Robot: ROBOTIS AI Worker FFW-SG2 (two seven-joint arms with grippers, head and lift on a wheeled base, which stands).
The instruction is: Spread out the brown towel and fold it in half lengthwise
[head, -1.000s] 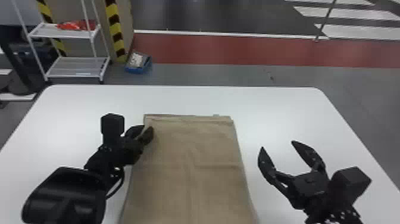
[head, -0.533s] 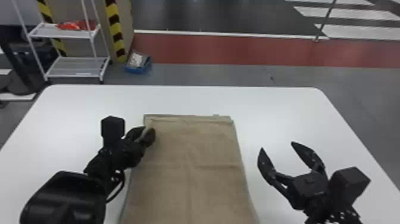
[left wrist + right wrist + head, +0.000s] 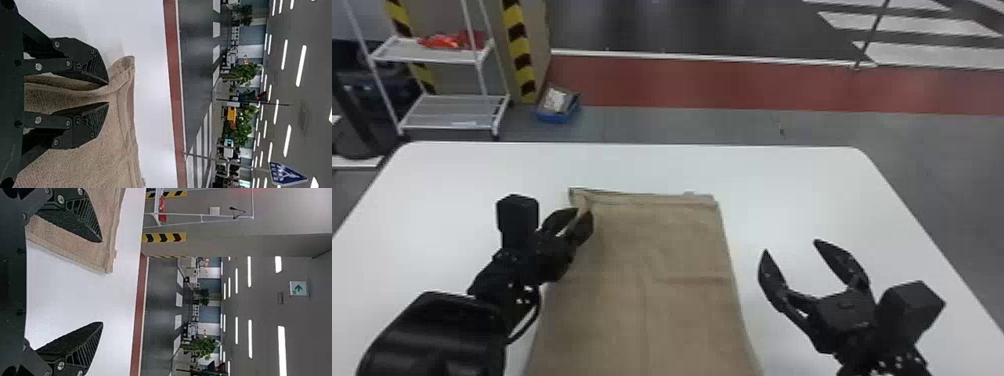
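**Towel flat mid-desk, left hand at its far left corner**

Desk: white, smooth, far corners rounded. Behind it, grey floor, then a red strip with white stripes farther back. Wheeled white rack back left, red stuff on its upper shelf. Blue box on the floor beside it, near a yellow-black striped post.

Towel: brown, lengthwise away from the robot, near end running out of the head view. Far edge sits well short of the desk's far edge, white band between. Right edge has a wide strip of desk beside it; more desk to the left, past the left arm.

Left hand: tips slightly apart, towel ridge between them. Can't tell if clamped.

Right hand: fingers wide apart, right of the towel, gap to its edge.
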